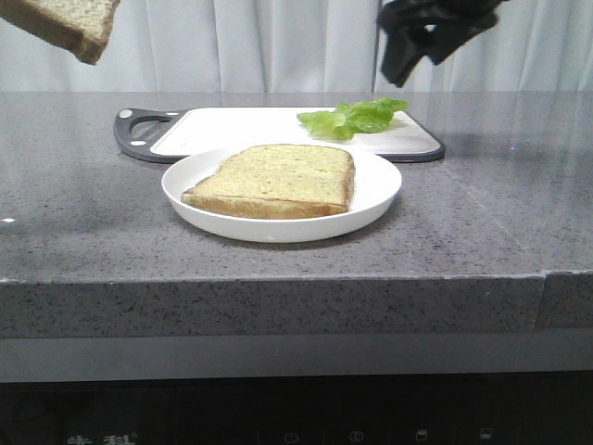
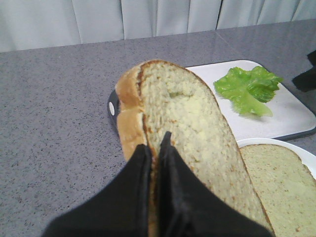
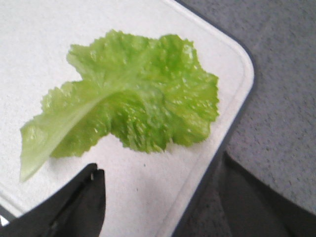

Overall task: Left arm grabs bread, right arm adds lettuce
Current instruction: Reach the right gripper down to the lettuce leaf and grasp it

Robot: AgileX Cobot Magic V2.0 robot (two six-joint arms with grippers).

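My left gripper [image 2: 154, 143] is shut on a bread slice [image 2: 182, 133], pinching it at the crust edge; the slice hangs high at the upper left of the front view [image 1: 74, 23], where the gripper itself is out of frame. A second bread slice [image 1: 276, 181] lies flat on a white plate [image 1: 375, 199]. The lettuce [image 1: 355, 117] lies on a white cutting board [image 1: 241, 130] behind the plate. My right gripper [image 1: 417, 42] hovers above the lettuce [image 3: 128, 111], open and empty, one finger [image 3: 81, 197] over the board, the other at the board's edge.
The cutting board has a dark rim and a handle [image 1: 139, 130] at its left end. It lies on a grey stone counter [image 1: 93, 222] whose front edge is near. Pale curtains hang behind.
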